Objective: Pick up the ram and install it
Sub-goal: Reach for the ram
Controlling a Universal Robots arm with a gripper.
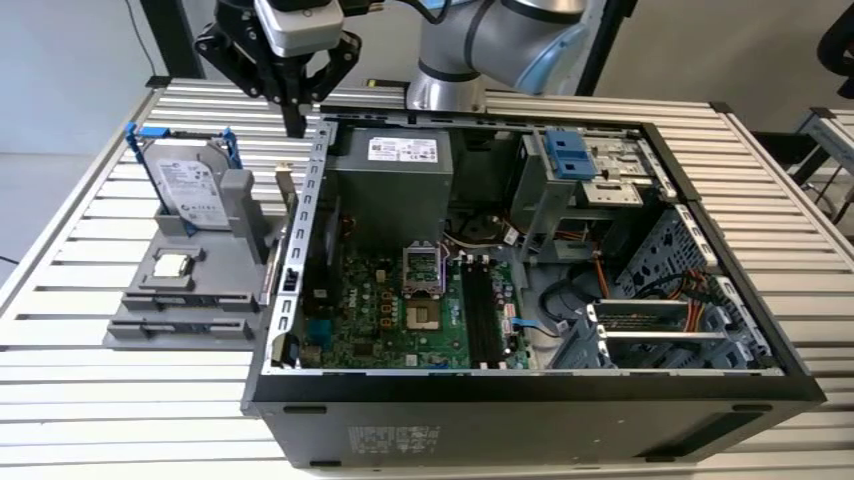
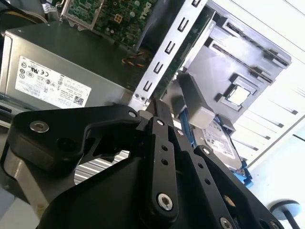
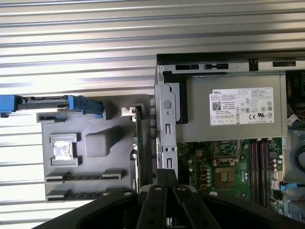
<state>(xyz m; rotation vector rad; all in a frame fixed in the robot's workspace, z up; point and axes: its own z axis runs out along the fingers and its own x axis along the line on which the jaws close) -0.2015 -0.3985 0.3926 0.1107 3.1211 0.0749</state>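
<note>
I read the gripper (image 1: 291,128) jaws as pressed together and empty, with the ram (image 3: 139,148) in the long slots of the grey fixture (image 3: 90,143) below, off to one side; I'd spread wide and centre on its top edge, clear of the case wall (image 3: 165,119)

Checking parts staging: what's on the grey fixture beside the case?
A hard drive stands upright at one end, a chip lies in a recess, the ram sits in the long slots, an expansion card stands on edge along the side nearest the case. The fixture hides the drive's lower end and the ram's bottom edge.
</note>
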